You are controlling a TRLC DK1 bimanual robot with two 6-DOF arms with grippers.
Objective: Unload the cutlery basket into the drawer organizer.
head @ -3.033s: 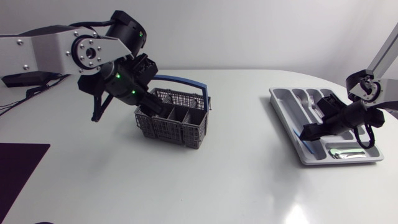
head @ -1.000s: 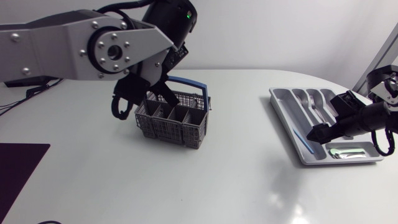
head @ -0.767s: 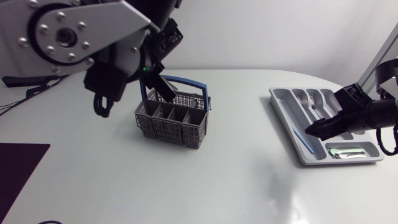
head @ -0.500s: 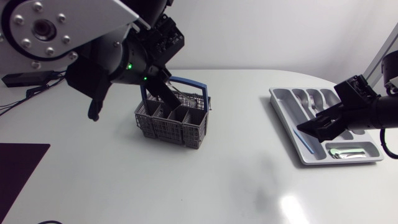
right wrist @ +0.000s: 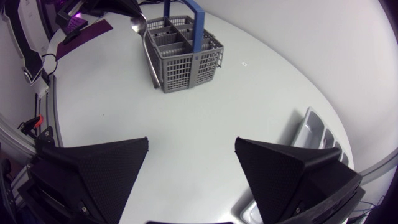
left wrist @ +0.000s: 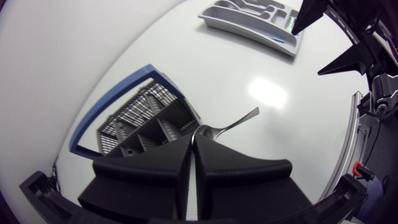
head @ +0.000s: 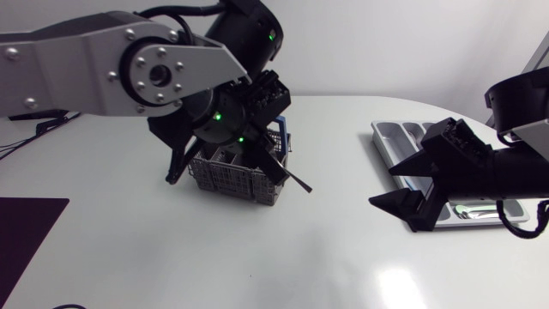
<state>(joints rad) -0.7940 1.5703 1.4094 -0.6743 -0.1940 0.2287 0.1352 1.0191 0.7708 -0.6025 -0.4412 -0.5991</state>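
Spoon (left wrist: 230, 124) is pinched at its bowl end between the pressed-together fingers of the left claw (left wrist: 193, 140), just above the cutlery basket (head: 227, 176). Its handle sticks out to the right of the claw, away from the basket, slanting down toward the tabletop (head: 257, 249). The right claw (head: 382, 187) is spread wide off to the basket's right, by the drawer organizer (head: 390, 137).
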